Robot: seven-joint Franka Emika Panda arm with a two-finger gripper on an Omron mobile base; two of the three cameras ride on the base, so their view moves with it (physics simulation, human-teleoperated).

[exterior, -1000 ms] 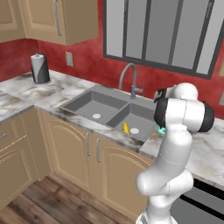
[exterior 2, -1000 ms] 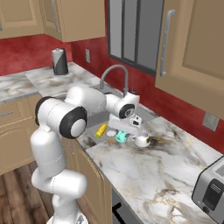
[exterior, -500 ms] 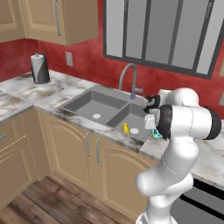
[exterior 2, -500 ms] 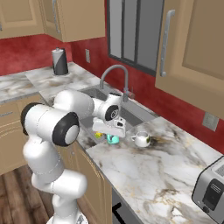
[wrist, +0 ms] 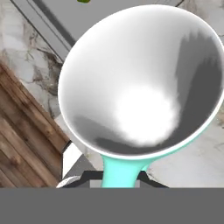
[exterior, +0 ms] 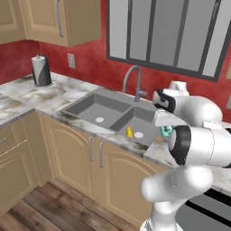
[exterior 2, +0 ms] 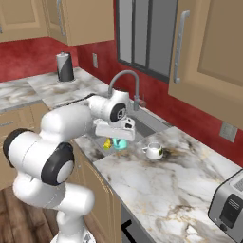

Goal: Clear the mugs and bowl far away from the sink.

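The gripper (exterior 2: 119, 139) is clamped on the teal mug's (wrist: 140, 83) handle at center frame; the white mug (exterior 2: 153, 151) sits right of it.

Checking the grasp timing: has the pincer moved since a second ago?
Yes. In the right base view the pincer has swung left, away from the white mug, with the teal mug in its grip.

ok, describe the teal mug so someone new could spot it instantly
Start at the dark two-basin sink under the window. Above the marble counter just to its right, the robot's claw is shut on the teal mug. It is teal outside and white inside, unlike the all-white mug standing free further right.
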